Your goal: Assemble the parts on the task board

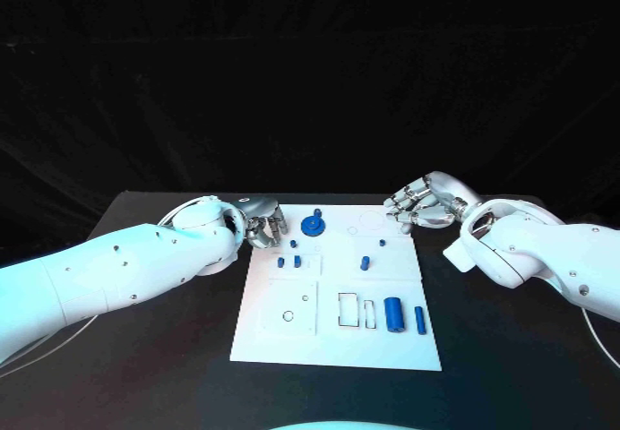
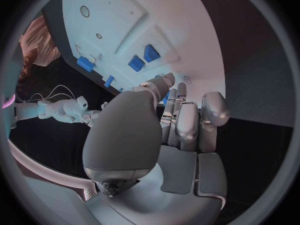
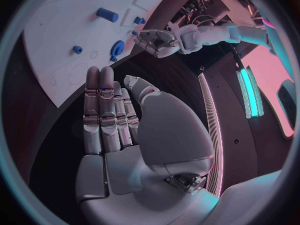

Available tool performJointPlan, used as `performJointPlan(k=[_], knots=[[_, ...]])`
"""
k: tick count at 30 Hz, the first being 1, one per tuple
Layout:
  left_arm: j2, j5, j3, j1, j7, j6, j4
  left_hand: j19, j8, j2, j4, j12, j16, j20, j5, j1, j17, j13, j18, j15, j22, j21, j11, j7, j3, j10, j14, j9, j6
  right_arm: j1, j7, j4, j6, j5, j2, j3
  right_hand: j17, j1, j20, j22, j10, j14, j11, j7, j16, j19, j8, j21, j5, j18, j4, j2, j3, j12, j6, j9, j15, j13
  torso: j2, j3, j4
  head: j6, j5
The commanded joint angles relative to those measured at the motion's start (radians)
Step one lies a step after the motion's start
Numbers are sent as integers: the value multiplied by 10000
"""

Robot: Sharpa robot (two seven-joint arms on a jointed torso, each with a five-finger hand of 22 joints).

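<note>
Black table (image 1: 155, 358) carries white task board (image 1: 336, 345) with blue parts (image 1: 392, 314) scattered; left hand (image 1: 259, 220) and right hand (image 1: 420, 202) flank its far corners, fingers apart, empty.

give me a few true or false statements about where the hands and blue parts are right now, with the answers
1. The left hand holds a blue part. False: it holds nothing, with its fingers curled, beside the far left corner of the task board.
2. The right hand is at the board's far right corner. True.
3. The blue gear sits near the far edge of the board. True.
4. The large blue cylinder stands at the far edge of the board. False: it lies in the near half, toward the right side, with a thinner blue pin beside it.
5. The right hand grips the blue gear. False: its fingers are straight and hold nothing.
</note>
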Motion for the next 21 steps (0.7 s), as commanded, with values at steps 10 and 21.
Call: performJointPlan(k=[10,21], knots=[[-1276,5924,62,144,2147,-2508,1172,-2850,274,-2,130,184,-2896,45,36,-33,-4133,124,735,136,-3624,-2868,120,170,216,53,-1902,-92,625,-31,-1693,-230,1345,-7139,316,-17,3868,-507,-321,4457,377,505,-213,-200,4803,985,-188,5140,-3,-455,-48,-314,675,-715,519,24,-249,44,29,-18,1,184,-466],[-1932,11237,57,121,4256,-3100,2230,-3113,311,103,364,598,-3903,132,18,-345,-5135,290,758,158,-4218,-3756,80,135,-458,127,-2466,-217,689,-302,-2137,-574,1508,-8714,853,-54,6468,-759,-154,6756,-8,443,-26,-57,7600,1432,-475,7810,-129,-803,26,-640,977,-1179,310,4,-119,20,36,-19,1,155,-598]])
